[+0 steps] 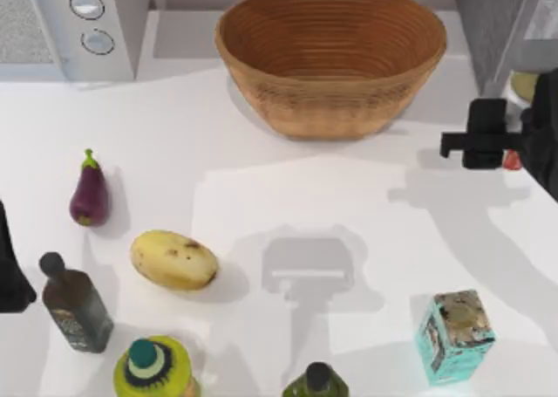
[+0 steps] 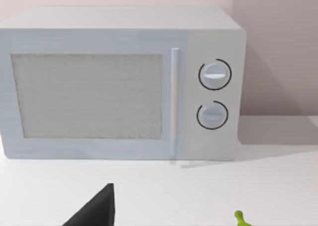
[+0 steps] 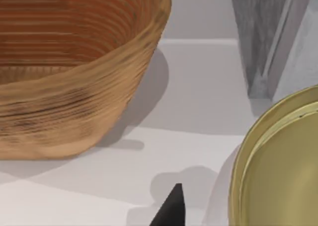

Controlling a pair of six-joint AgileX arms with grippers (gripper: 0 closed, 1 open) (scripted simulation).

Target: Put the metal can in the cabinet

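The metal can (image 1: 526, 85) stands at the table's far right, just in front of the grey cabinet (image 1: 488, 22). Its dull gold lid (image 3: 283, 171) looms very close in the right wrist view, and a bit of red label (image 1: 513, 160) peeks out below my arm in the top view. My right gripper (image 1: 488, 140) is right at the can, its black body covering most of the can's side. The cabinet's pale door panel (image 3: 298, 47) stands just behind the can. My left gripper (image 1: 10, 270) is parked open at the table's left edge.
A large woven basket (image 1: 331, 61) sits at the back centre, left of the can. The white microwave (image 2: 124, 82) fills the back left. An eggplant (image 1: 89, 195), a potato (image 1: 173, 259), a dark bottle (image 1: 77, 305), two more bottles and a teal carton (image 1: 455, 336) lie nearer the front.
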